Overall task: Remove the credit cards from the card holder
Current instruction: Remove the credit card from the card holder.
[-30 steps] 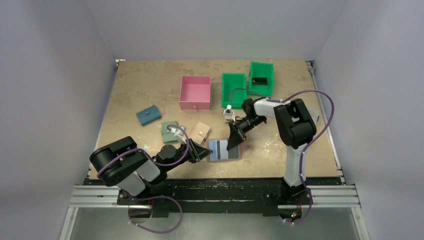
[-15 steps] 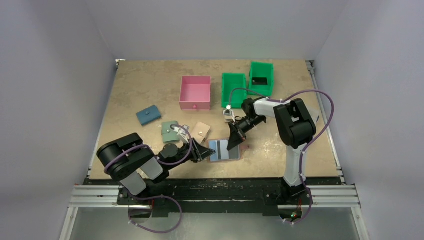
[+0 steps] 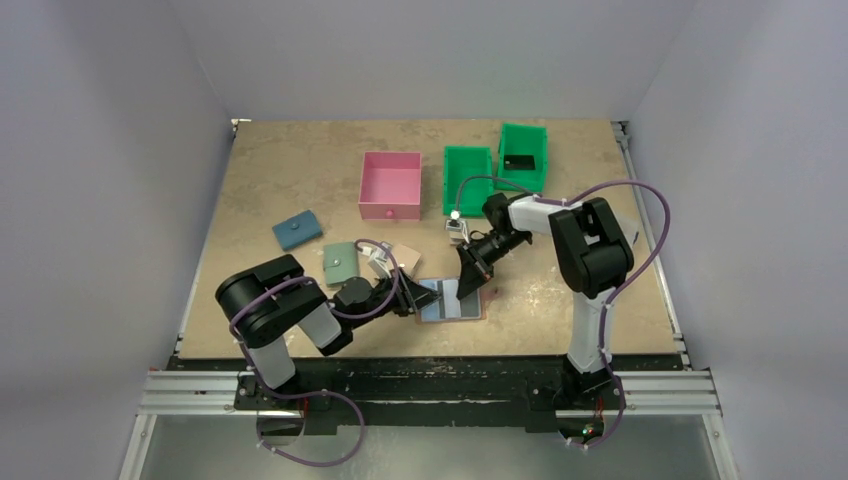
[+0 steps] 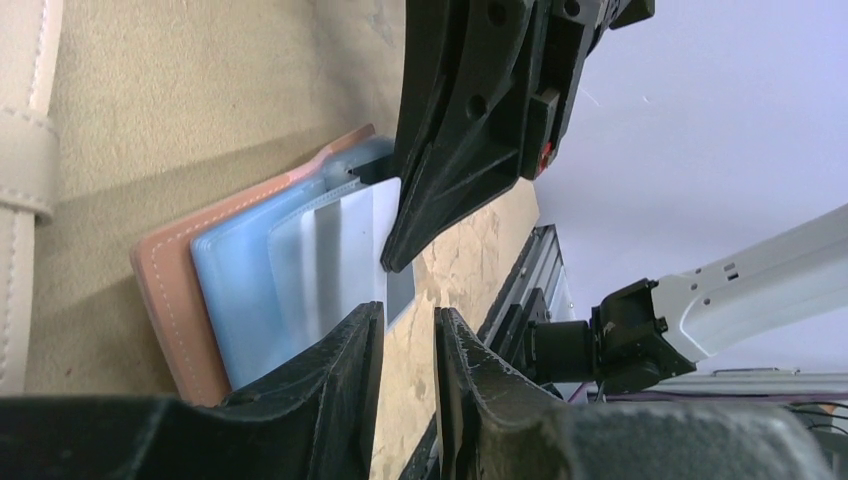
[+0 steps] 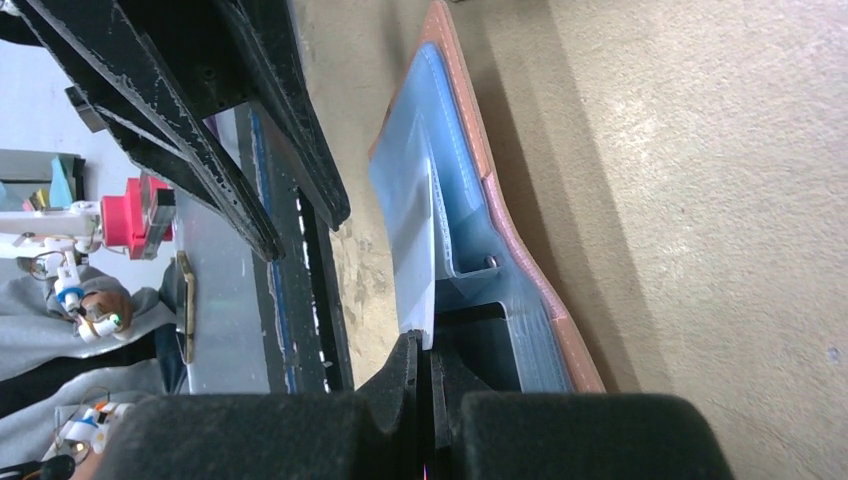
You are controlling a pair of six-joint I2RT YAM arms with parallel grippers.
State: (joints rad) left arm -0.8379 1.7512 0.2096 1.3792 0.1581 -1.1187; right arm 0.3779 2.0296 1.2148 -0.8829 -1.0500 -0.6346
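The card holder [image 3: 450,310] lies open on the bench [image 3: 280,160] near its front edge, between the two arms, with the blue lining up. The right gripper [image 3: 466,290] reaches down onto it from behind, its jaws together on the edge of a pale grey card [image 4: 345,235] that stands partly out of a lining pocket. The left gripper [image 3: 417,300] sits low at the holder's left side, jaws a little apart with nothing between them, just short of the card.

A beige wallet [image 3: 405,255] lies just behind the left gripper, partly under its cable. A sage green wallet [image 3: 340,262] is beside it, and a blue wallet [image 3: 297,232] lies farther left. A pink box [image 3: 390,185] and two green bins [image 3: 468,180] stand well back, and a black card [image 3: 520,160] lies in the farther bin.

The wrist views show the grey card plainly, while from overhead it is hard to tell from the lining. The right wrist view alone shows the metal snap [image 5: 489,262].
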